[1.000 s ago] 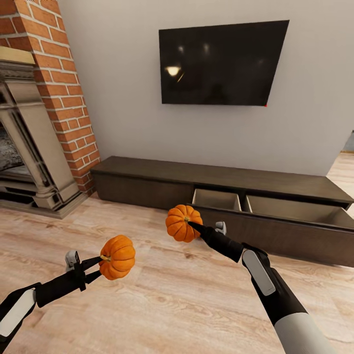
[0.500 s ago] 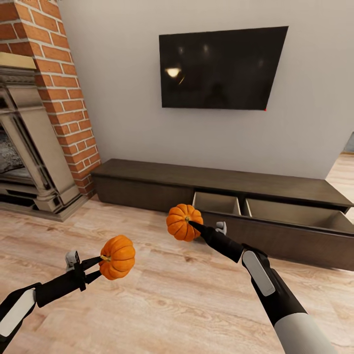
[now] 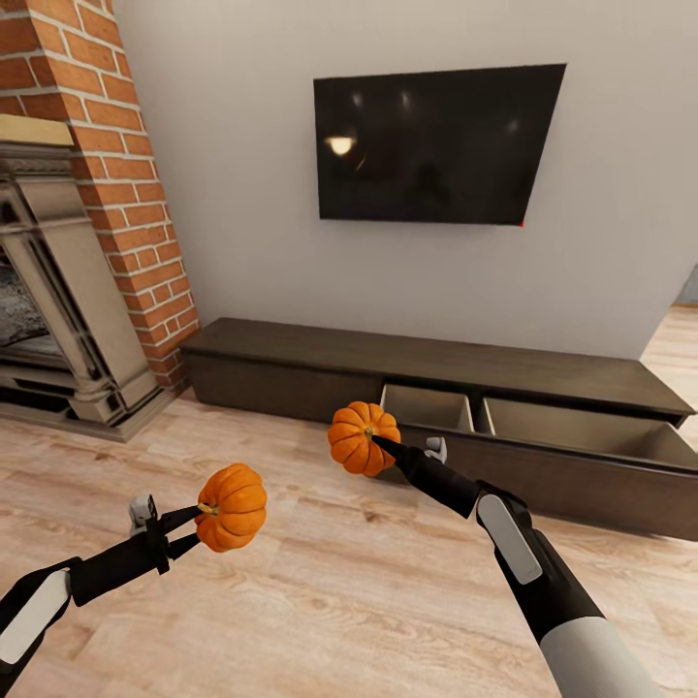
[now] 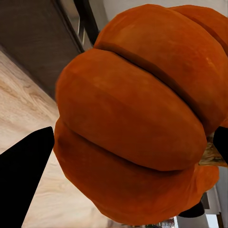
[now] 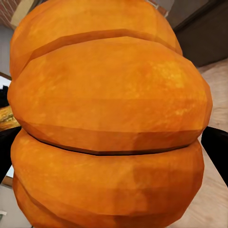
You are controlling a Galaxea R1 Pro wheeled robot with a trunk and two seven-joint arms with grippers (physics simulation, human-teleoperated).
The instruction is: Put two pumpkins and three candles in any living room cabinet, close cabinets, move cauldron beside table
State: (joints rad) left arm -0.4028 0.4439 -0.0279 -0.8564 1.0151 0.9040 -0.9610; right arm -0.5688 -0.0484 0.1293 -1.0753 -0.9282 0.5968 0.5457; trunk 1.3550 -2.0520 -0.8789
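- Head view: both arms out in front over the wood floor (image 3: pixel 291 601), each carrying a pumpkin.
- Left hand (image 3: pixel 191 521) clamped on the left pumpkin (image 3: pixel 232 505), fingers pinching near the stem; pumpkin held in the air, well apart from the cabinet (image 3: pixel 436 378).
- Right hand (image 3: pixel 380 443) gripping the right pumpkin (image 3: pixel 363 438), also at the stem end; it hangs over the floor, still well away from the open drawer (image 3: pixel 582 436).
- Left wrist view: pumpkin (image 4: pixel 137 118) sits betw. the dark fingertips (image 4: pixel 23 180). Right wrist view: same w/ the other pumpkin (image 5: pixel 109 118).
- Cabinet runs along the wall under the TV (image 3: pixel 438 145); one wide drawer pulled out, pale divided interior looks empty from here. Brick chimney (image 3: pixel 126 165) and fireplace off to the left.
- Step in hand, by my read: carrying both pumpkins toward the cabinet, approach phase, nothing stowed yet.
- Next prob. needs: base closer, right arm reach over the drawer front, lower pumpkin into a compartment, let go; then same for left.
- Candles and cauldron not dealt with yet; drawer to be shut after.
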